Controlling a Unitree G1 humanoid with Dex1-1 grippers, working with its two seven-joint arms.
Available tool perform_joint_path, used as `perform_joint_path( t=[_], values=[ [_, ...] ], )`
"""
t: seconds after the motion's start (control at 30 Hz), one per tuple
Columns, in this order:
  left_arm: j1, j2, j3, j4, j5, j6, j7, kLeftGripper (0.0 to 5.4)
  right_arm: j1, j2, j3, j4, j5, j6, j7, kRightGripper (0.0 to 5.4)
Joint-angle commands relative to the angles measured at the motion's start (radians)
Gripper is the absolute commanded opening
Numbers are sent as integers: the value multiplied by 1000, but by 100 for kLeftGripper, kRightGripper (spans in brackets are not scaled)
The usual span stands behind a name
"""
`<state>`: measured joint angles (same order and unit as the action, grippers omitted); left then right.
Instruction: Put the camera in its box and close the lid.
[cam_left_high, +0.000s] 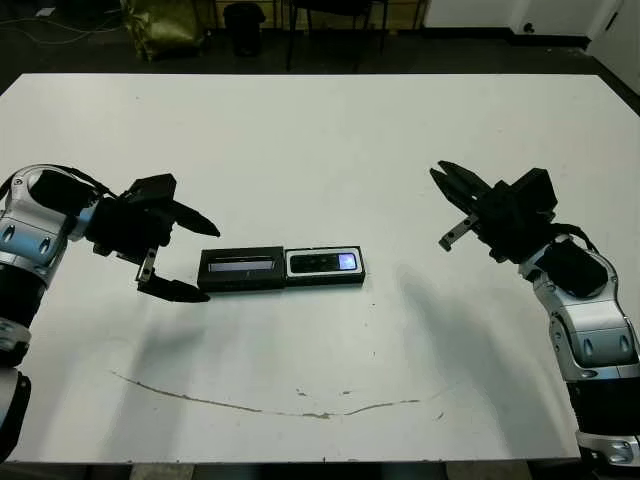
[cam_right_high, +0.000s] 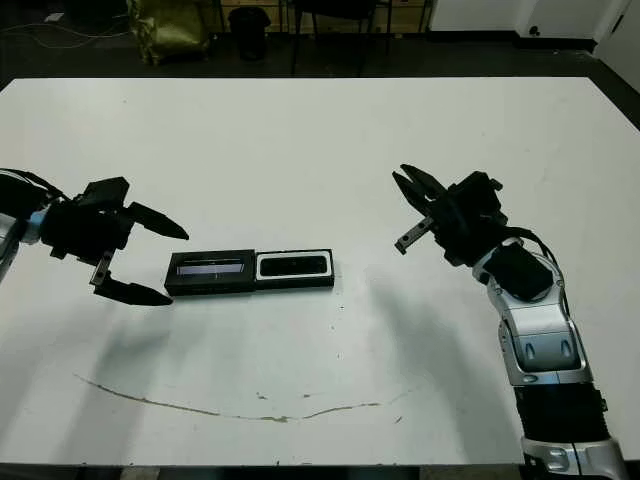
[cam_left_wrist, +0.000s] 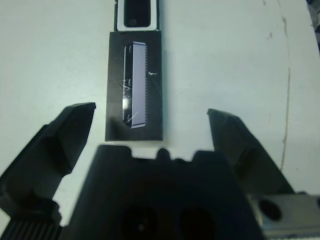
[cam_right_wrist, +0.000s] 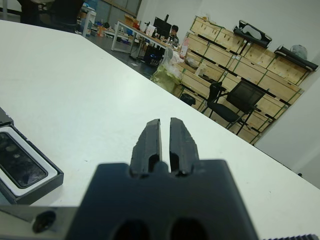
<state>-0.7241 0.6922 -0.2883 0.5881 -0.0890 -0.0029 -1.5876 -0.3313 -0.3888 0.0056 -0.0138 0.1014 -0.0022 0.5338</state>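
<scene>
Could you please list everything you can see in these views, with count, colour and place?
table: one, white, fills the head views; a thin dirty curved line marks its near part.
box: one, black tray with white lining, near the table's middle.
camera: one, black bar, lying inside the box.
lid: one, black panel with a pale lilac strip, flat on the table, separate from the box, against its left end.
wooden crates: several, pale, stacked beyond the table.
office chair: one, black, before the crates.
person: one, seated far off.
left claw: one, black, open, just left of the lid's end.
right claw: one, black, shut, held right of the box, apart from it.
</scene>
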Motion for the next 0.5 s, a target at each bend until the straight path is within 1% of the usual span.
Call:
perform_joint_path(
  t=[0.03, 0.27, 0.5],
  values=[
    [-14, -12, -8, 34, 28, 9, 8, 537, 23, -10, 1, 8, -1, 10, 7, 0],
    [-23, -29, -3, 86, 46, -18, 35, 537, 29, -11, 1, 1, 10, 15, 19, 0],
    [-25, -45, 12, 119, 54, -15, 68, 537, 38, -15, 7, -25, -3, 34, 13, 0]
  ],
)
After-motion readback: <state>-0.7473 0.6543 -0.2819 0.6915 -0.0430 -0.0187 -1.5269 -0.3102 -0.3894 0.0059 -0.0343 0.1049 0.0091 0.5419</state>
